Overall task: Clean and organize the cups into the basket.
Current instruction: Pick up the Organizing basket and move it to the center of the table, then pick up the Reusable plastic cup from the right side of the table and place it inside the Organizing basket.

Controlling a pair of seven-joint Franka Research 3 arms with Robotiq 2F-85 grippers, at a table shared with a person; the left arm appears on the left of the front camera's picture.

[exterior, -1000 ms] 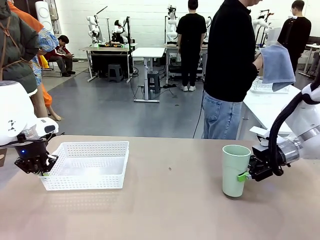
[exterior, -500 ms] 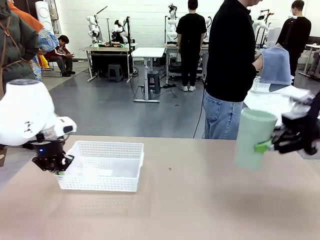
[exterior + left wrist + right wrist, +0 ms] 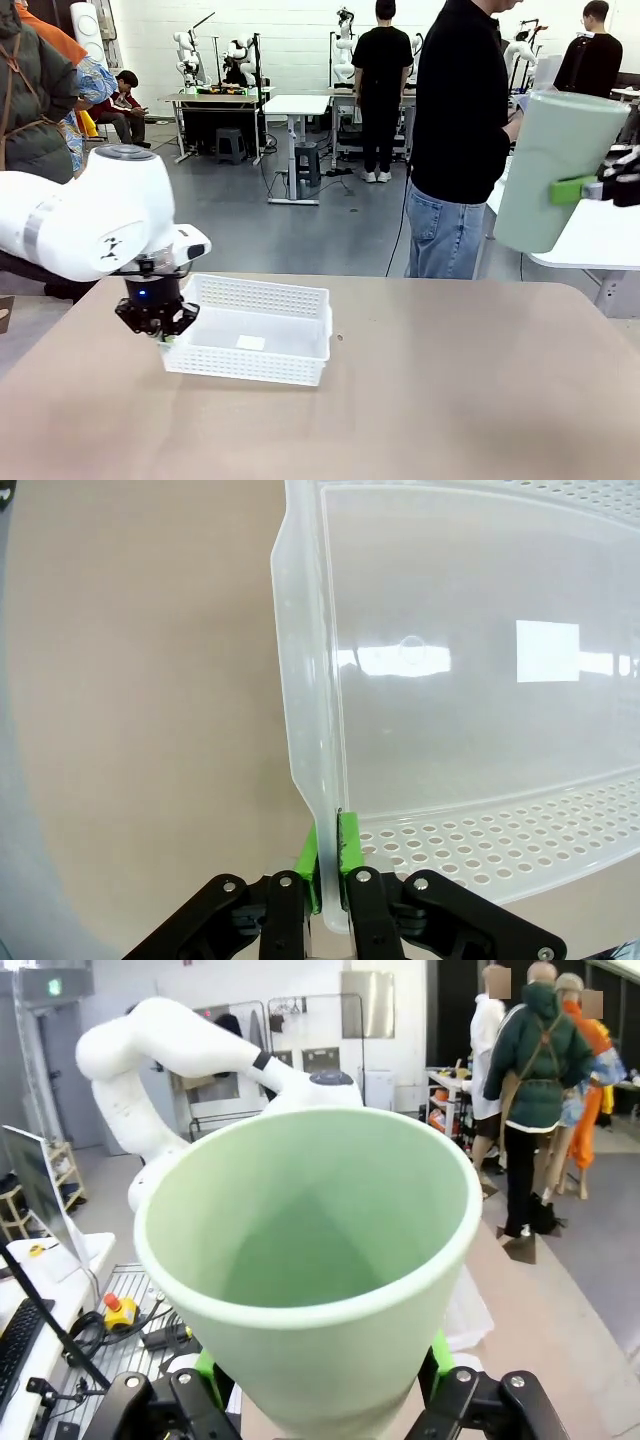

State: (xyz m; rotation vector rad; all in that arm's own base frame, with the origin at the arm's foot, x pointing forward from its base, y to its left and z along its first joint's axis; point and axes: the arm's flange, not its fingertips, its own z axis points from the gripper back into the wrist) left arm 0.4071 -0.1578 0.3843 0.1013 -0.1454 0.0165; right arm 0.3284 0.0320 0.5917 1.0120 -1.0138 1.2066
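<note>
The white perforated basket sits on the tan table left of centre, skewed a little. My left gripper is shut on the rim at its left end. In the left wrist view the green pads pinch that thin rim, and the basket floor is bare but for a small white card. The mint green cup hangs high at the right edge, tilted, well above the table. My right gripper is shut on its side. From the right wrist, the cup opens toward the camera with my right gripper around its lower part.
A person in a black top and jeans stands at the table's far side, right of centre. A white side table stands behind on the right. The tan tabletop stretches bare to the right of the basket.
The left gripper has dragged the basket rightward toward the table's middle. The right gripper has lifted the green cup off the table, up and to the right, tilting it.
</note>
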